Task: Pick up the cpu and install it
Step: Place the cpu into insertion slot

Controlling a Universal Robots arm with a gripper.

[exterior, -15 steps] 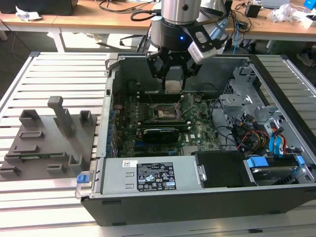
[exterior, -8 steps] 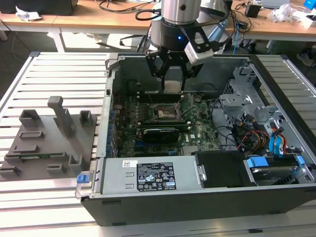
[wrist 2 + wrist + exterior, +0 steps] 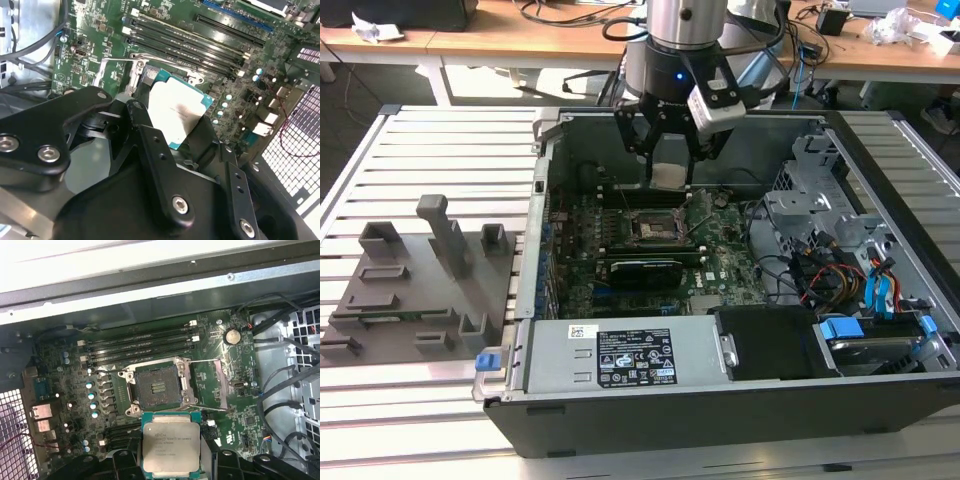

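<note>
My gripper (image 3: 668, 176) is shut on the cpu (image 3: 171, 446), a flat square chip with a silvery top plate and a thin green border. The black fingers (image 3: 150, 145) clamp it by its edges, plate side facing the cameras in both wrist views. It also shows as a pale square, the cpu (image 3: 669, 175), hanging inside the open computer case. The open socket (image 3: 156, 386) with its metal frame lies on the motherboard just below and beside the chip, with a gap between them. Its load lever (image 3: 207, 361) stands swung open.
The case walls (image 3: 545, 150) surround the motherboard (image 3: 620, 215). Memory slots (image 3: 140, 347) run beside the socket. Cables and a drive cage (image 3: 840, 250) fill the exterior view's right. A grey plastic tray with blocks (image 3: 420, 290) lies outside the case on the exterior view's left.
</note>
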